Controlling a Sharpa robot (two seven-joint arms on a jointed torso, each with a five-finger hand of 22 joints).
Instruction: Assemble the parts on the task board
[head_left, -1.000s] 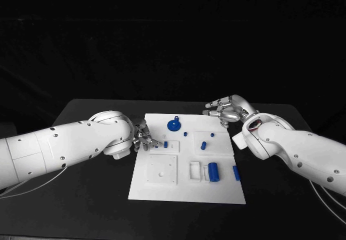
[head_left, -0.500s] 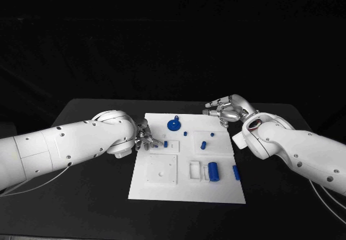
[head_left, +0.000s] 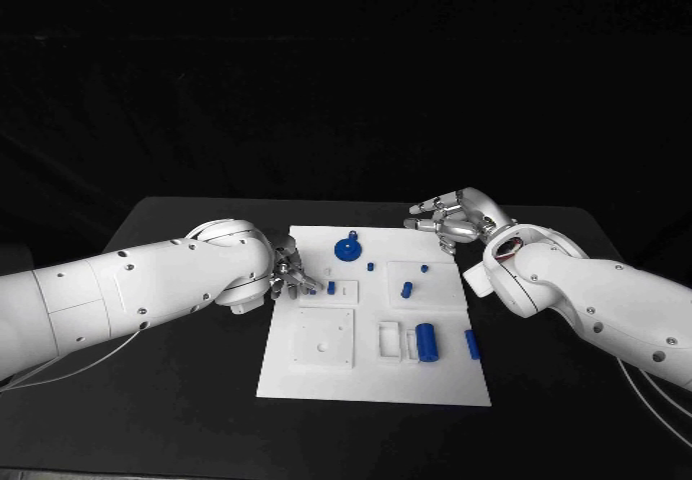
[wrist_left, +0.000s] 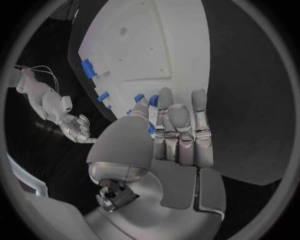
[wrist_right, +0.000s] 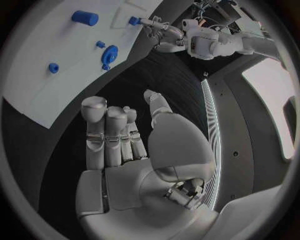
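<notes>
The white task board (head_left: 375, 375) lies in the middle of the black table. On it are a blue round disc (head_left: 348, 249), a blue cylinder (head_left: 427, 342), a blue bar (head_left: 472, 345) and several small blue pegs. My left hand (head_left: 293, 279) hovers at the board's left edge, fingers stretched out and holding nothing, their tips close to a small blue piece (head_left: 330, 288). In the left wrist view the left hand (wrist_left: 178, 135) reaches over the board (wrist_left: 162, 45). My right hand (head_left: 451, 220) is raised beyond the board's far right corner, fingers apart and empty; the right wrist view shows this right hand (wrist_right: 119, 140).
A square white block (head_left: 326, 336) and a narrow white block (head_left: 391, 340) stand on the board's near half. Bare black table (head_left: 173, 400) runs along both sides and in front of the board. The right forearm (head_left: 606, 305) stretches along the board's right side.
My left arm has shifted slightly toward the board, with its hand staying at the left edge. The right hand and the parts have not moved.
</notes>
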